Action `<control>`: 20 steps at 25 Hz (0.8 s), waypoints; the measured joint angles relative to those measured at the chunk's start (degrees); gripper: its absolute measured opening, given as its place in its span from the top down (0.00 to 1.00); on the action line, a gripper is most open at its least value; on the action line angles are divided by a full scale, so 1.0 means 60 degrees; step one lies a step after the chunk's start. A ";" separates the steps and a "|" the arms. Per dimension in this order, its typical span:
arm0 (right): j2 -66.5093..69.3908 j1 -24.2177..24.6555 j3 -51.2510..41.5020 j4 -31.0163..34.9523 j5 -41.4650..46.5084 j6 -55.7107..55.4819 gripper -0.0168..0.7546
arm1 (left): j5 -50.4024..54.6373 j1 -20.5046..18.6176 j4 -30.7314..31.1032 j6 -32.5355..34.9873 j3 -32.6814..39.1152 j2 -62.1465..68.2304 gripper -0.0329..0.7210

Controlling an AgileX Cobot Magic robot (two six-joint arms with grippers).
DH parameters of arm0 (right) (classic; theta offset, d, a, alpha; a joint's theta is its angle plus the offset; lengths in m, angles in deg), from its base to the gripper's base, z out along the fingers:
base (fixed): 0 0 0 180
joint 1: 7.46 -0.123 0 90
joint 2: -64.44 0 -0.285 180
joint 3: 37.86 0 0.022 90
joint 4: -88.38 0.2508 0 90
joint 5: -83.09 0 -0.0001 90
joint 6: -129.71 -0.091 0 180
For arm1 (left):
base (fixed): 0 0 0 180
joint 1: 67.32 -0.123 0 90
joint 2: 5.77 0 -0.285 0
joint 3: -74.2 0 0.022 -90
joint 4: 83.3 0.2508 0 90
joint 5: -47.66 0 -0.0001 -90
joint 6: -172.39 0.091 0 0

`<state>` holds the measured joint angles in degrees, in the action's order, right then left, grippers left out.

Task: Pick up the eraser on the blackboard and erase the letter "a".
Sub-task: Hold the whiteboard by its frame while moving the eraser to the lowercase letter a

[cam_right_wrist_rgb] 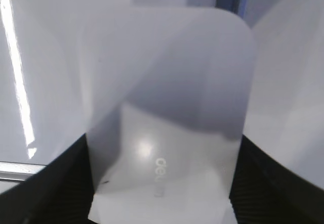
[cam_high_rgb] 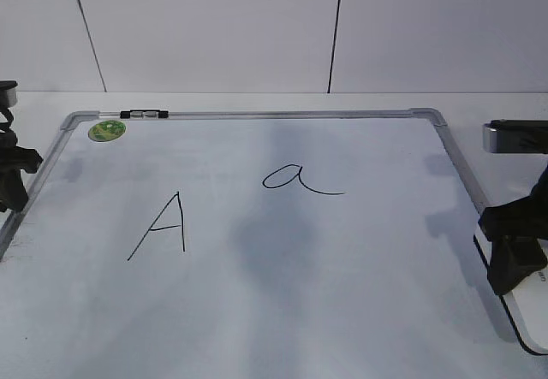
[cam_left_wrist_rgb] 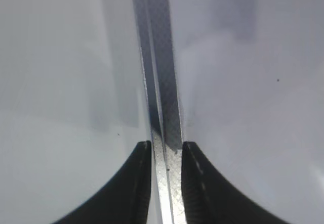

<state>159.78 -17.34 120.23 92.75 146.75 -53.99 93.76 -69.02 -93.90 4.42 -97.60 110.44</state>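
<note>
The blackboard (cam_high_rgb: 360,276) is a white board with a silver frame, lying flat. The cursive letter "a" (cam_high_rgb: 294,179) is drawn near its middle. The white eraser (cam_high_rgb: 527,310) with a dark underside is held up over the board's right edge, low in the exterior view. My right gripper (cam_high_rgb: 512,263) holds it. In the right wrist view the eraser (cam_right_wrist_rgb: 167,77) fills the space between the jaws (cam_right_wrist_rgb: 162,145), and both jaws touch its sides. My left gripper (cam_high_rgb: 12,182) is at the board's left edge. Its jaws (cam_left_wrist_rgb: 166,150) stand narrowly apart with the frame rail (cam_left_wrist_rgb: 161,82) gripped between them.
An angular uppercase "A" (cam_high_rgb: 163,225) is drawn left of the "a". A round green sticker (cam_high_rgb: 107,130) sits in the board's far left corner. A small black and silver piece (cam_high_rgb: 144,115) lies on the top rail. White wall panels stand behind the table.
</note>
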 joint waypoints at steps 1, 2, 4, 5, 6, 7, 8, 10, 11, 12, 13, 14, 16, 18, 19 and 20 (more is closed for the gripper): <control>0.0000 0.0000 0.0000 0.0000 0.0000 0.0000 0.24 | 0.0000 0.0000 0.0000 0.0000 0.0000 0.0000 0.76; 0.0000 0.0000 0.0000 0.0000 0.0000 0.0000 0.24 | -0.0020 0.0000 0.0019 0.0000 0.0000 0.0000 0.76; 0.0000 0.0000 0.0000 0.0000 0.0000 0.0000 0.24 | -0.0059 0.0000 0.0019 0.0000 0.0000 0.0000 0.76; 0.0000 0.0000 0.0000 0.0000 0.0000 0.0000 0.24 | -0.0082 0.0000 0.0035 0.0014 0.0000 0.0000 0.76; 0.0000 0.0000 0.0000 0.0000 0.0000 0.0000 0.24 | -0.0107 0.0000 0.0035 0.0014 0.0000 0.0000 0.76; 0.0000 0.0000 0.0000 0.0000 0.0000 0.0000 0.24 | -0.0105 0.0000 0.0035 0.0014 0.0000 0.0000 0.76; 0.0000 0.0000 0.0000 0.0000 0.0000 0.0000 0.24 | -0.0112 0.0000 0.0035 0.0014 0.0000 0.0000 0.76; 0.0000 0.0000 0.0000 0.0000 0.0000 0.0000 0.24 | -0.0127 0.0000 0.0035 0.0014 0.0000 0.0004 0.76; 0.0000 0.0000 0.0000 0.0000 0.0000 0.0000 0.24 | -0.0127 0.0000 0.0035 0.0014 0.0000 0.0021 0.76; 0.0000 0.0000 0.0000 0.0000 0.0000 0.0000 0.24 | -0.0127 0.0000 0.0035 0.0014 0.0000 0.0066 0.76; 0.0000 0.0000 0.0000 0.0000 0.0000 0.0000 0.24 | -0.0127 0.0000 0.0035 0.0014 -0.0015 0.0133 0.76; 0.0000 0.0000 0.0000 0.0000 0.0000 0.0000 0.24 | -0.0127 0.0000 0.0035 0.0014 -0.0015 0.0222 0.76; 0.0000 0.0000 0.0000 0.0000 0.0000 0.0000 0.24 | -0.0127 0.0000 0.0035 0.0014 -0.0039 0.0360 0.76; 0.0000 0.0000 0.0000 0.0000 0.0000 0.0000 0.24 | -0.0106 -0.0012 0.0016 0.0014 -0.0104 0.0396 0.77; 0.0000 0.0000 0.0000 0.0000 0.0000 0.0000 0.24 | -0.0106 -0.0012 0.0016 0.0014 -0.0108 0.0412 0.78; 0.0000 0.0000 0.0000 0.0000 0.0000 0.0000 0.24 | -0.0085 -0.0012 -0.0003 0.0014 -0.0117 0.0427 0.80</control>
<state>159.78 -17.34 120.23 92.75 146.75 -53.99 93.25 -69.10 -93.92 4.50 -98.30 113.00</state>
